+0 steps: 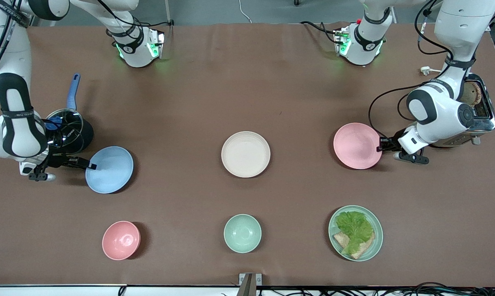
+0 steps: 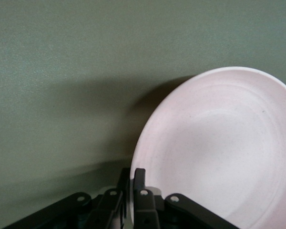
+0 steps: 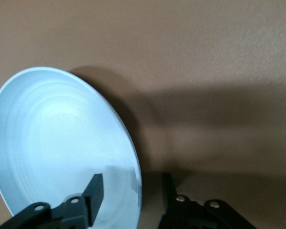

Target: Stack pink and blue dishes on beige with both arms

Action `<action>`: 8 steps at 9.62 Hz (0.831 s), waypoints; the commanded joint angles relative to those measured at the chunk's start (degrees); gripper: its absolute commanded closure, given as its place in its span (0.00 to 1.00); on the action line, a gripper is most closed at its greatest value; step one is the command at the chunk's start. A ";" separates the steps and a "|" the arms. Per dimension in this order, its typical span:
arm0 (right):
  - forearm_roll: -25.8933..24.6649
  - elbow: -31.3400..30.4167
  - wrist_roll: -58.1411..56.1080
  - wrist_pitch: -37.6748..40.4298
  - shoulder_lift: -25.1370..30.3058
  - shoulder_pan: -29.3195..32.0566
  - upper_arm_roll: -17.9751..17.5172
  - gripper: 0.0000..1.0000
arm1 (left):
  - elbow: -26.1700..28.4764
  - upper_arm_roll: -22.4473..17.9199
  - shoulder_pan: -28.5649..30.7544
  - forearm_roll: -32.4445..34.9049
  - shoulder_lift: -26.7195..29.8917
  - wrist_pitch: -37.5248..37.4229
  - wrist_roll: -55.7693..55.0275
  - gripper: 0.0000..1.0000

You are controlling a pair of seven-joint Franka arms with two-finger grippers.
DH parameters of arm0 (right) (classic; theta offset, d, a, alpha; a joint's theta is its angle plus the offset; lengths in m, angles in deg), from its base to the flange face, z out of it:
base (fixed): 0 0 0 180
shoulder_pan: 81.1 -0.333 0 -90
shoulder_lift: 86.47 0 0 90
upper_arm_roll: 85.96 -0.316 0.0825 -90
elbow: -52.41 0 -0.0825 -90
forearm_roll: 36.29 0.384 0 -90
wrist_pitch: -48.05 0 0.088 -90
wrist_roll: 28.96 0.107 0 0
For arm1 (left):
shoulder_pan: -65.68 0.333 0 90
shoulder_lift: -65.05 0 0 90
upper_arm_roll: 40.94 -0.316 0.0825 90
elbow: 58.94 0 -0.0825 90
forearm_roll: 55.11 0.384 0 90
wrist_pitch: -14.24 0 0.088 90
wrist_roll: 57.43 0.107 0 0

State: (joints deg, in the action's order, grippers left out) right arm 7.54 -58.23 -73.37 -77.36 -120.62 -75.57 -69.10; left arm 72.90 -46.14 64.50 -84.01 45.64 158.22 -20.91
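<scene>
The beige plate [image 1: 246, 154] lies at the middle of the table with nothing on it. The pale pink plate [image 1: 354, 146] [image 2: 219, 148] sits toward the left arm's end. My left gripper [image 1: 380, 144] [image 2: 132, 174] is shut on its rim, one finger inside and one outside. The light blue plate [image 1: 112, 169] [image 3: 57, 148] sits toward the right arm's end. My right gripper [image 1: 92, 166] [image 3: 132, 180] is open and straddles its rim. One finger is over the plate's inside and the other is outside the rim, and neither touches it.
A pink bowl [image 1: 121, 240], a mint-green bowl [image 1: 242, 233] and a mint-green plate [image 1: 378, 234] with lettuce and bread line the table's edge nearest the front camera. A lidded pot [image 1: 68, 127] stands by the right arm. A toaster [image 1: 484, 117] stands by the left arm.
</scene>
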 commanded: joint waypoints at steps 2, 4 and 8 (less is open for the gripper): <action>1.70 -1.24 -0.77 0.08 0.84 0.01 0.19 0.99 | -1.49 0.01 0.13 -0.89 5.05 -6.74 0.32 1.00; 0.83 0.85 0.02 0.87 1.62 -0.34 0.45 0.99 | -4.13 4.89 -0.40 -0.89 8.94 -12.48 -6.76 1.00; -12.58 8.76 17.88 16.40 9.51 -1.74 1.07 0.99 | -9.48 27.37 0.12 -0.02 2.75 -4.90 -36.53 1.00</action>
State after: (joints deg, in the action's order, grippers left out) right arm -0.30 -50.02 -63.58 -64.50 -116.63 -75.80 -67.91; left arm 65.76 -23.81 63.72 -84.11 54.51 149.12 -51.76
